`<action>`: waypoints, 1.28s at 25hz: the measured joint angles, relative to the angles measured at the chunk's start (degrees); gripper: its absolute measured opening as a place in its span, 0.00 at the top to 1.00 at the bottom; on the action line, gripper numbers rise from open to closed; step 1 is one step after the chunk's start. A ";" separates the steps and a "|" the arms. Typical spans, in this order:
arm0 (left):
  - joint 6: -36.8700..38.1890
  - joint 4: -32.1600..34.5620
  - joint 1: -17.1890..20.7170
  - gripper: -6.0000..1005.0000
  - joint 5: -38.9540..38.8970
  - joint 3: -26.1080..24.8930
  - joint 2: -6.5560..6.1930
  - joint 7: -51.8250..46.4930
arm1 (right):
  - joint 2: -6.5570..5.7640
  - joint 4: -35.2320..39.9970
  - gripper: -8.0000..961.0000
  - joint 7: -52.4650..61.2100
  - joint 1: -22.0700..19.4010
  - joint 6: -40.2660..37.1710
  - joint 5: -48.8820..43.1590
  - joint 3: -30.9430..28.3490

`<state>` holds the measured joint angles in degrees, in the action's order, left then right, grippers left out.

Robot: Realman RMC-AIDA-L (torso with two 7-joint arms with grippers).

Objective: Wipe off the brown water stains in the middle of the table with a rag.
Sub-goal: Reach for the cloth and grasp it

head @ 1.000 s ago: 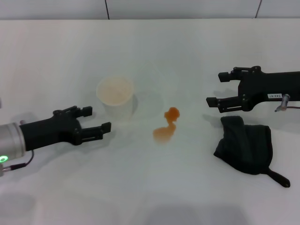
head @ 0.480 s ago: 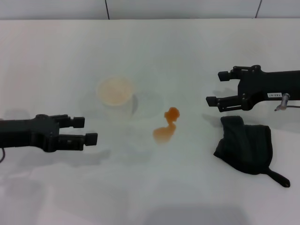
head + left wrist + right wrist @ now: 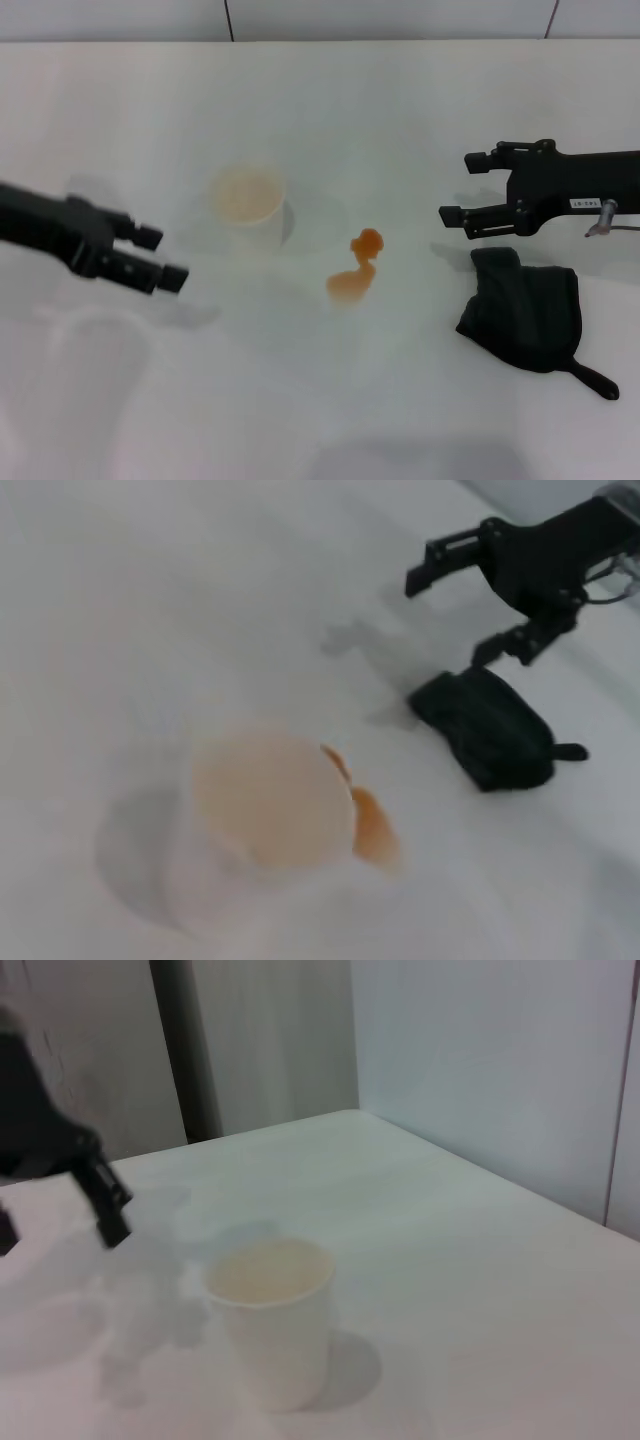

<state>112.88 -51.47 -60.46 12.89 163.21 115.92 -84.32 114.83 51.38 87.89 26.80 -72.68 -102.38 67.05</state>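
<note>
Brown water stains [image 3: 355,268] are seen mid-frame on the table [image 3: 320,400]; the rag [image 3: 525,308] lies lower right, below the spread, empty right gripper [image 3: 455,190]. The left gripper [image 3: 160,257], also spread, is seen at left.

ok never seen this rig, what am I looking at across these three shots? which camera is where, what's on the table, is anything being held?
It's a two-armed robot working over a white table. The wide shot is from its head, looking down; the other two come from cameras on its wrists.

In the head view, the left gripper hangs left of a white paper cup. The right gripper hovers open just behind the rag, a dark crumpled cloth lying on the table. Between cup and rag sit the brown water stains.

The left wrist view shows cup, stain, rag and the other gripper; the right wrist view shows mostly the cup. Nothing is held.
</note>
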 joint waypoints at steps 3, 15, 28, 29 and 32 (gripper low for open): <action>-0.20 -1.57 -4.68 0.11 3.38 0.00 -0.16 -0.11 | 0.10 0.01 0.11 0.00 0.00 0.00 0.00 0.00; -2.74 -5.70 -11.75 0.11 7.26 0.08 0.75 0.69 | -0.02 2.60 0.11 1.23 -0.12 -2.56 -1.82 0.32; -6.61 -5.57 -13.26 0.11 7.31 0.09 1.16 1.48 | -0.36 24.60 0.11 35.00 0.43 -13.35 -26.53 -0.04; -6.86 -5.63 -13.48 0.11 7.40 0.09 1.25 1.49 | -0.54 25.53 0.11 36.77 0.62 -14.01 -27.09 -0.13; -7.35 -5.71 -14.03 0.11 7.58 0.09 1.42 1.50 | -0.93 27.63 0.11 41.89 1.62 -17.35 -28.83 -0.21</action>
<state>105.53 -57.19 -74.49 20.46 163.30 117.35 -82.82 113.91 79.01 129.78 28.42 -90.03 -131.21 66.85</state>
